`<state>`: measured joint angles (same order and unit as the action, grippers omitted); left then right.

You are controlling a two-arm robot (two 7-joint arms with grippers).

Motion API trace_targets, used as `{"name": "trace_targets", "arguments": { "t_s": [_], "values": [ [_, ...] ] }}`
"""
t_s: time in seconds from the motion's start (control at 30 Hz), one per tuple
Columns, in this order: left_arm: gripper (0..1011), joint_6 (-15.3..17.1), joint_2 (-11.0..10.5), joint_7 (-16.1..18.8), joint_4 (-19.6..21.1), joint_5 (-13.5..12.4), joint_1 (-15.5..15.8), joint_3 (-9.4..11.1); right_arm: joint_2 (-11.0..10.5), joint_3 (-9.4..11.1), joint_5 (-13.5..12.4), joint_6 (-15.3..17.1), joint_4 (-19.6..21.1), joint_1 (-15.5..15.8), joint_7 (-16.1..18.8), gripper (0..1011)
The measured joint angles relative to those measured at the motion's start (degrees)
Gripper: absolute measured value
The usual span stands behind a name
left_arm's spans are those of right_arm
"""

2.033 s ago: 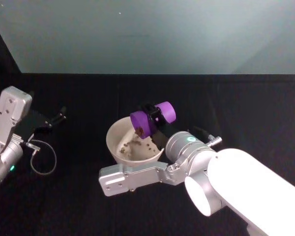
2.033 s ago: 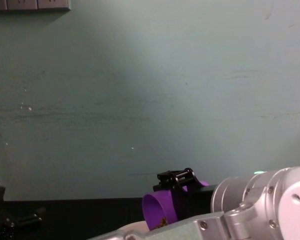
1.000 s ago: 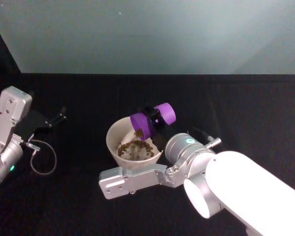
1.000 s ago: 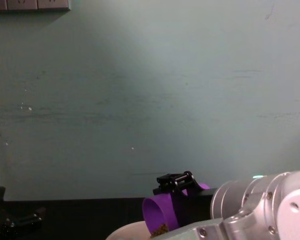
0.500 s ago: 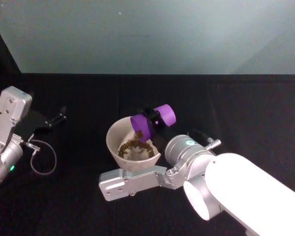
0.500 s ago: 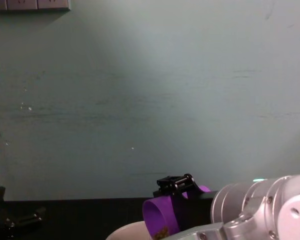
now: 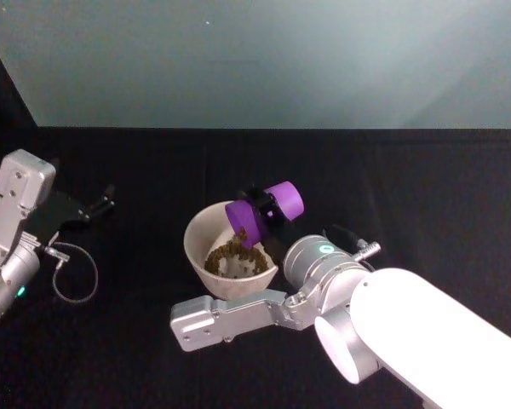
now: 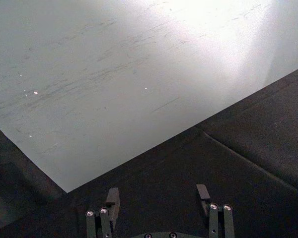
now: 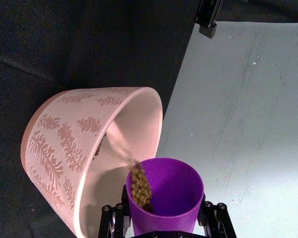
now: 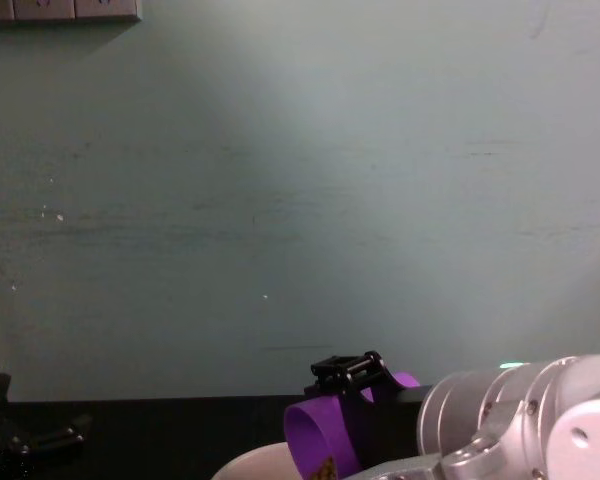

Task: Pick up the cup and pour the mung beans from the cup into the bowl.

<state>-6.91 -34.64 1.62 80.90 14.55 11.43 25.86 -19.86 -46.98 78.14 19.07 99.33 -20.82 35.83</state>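
- The black cloth-covered table (image 7: 426, 179) runs the full width of the head view, backed by a plain pale grey-green wall (image 7: 281, 60)
- The white and silver right arm (image 7: 409, 332) reaches in from the lower right; its right hand (image 7: 266, 208) is clamped on the cup, one dark finger on each side of the purple wall, as the right wrist view shows
- The silver left arm (image 7: 13, 221) sits at the table's left edge, well apart from the bowl; its left hand (image 8: 158, 191) hangs over bare cloth with its two fingers spread wide and nothing between them
- The wide round white bowl with a faintly pinkish rim (image 7: 198, 232) stands on the table at the middle, just in front of the right arm's wrist; the right wrist view shows a fern-leaf pattern on its outer wall (image 9: 54, 144)
- The small bright purple plastic cup (image 7: 286, 198) is held in the air over the bowl's far right rim, tipped steeply on its side, its mouth turned down toward the bowl's inside; in the chest view it sits just above the bowl's rim (image 10: 315, 438)
- The greenish-brown mung beans (image 7: 231, 253) lie heaped in the bowl's bottom; more are gathered at the cup's lower lip (image 9: 139, 186), with a blurred streak running from there into the bowl
- A thin grey cable loop (image 7: 75, 296) lies on the cloth beside the left arm
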Motion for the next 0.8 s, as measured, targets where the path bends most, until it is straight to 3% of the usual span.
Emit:
{"name": "trace_targets", "arguments": {
  "t_s": [0.8],
  "values": [
    [1000, 0.0, 0.0, 0.0, 0.0, 0.0, 0.0, 0.0, 0.0, -0.5, 0.9, -0.4, -0.2, -0.4, 0.2, 726]
  ]
}}
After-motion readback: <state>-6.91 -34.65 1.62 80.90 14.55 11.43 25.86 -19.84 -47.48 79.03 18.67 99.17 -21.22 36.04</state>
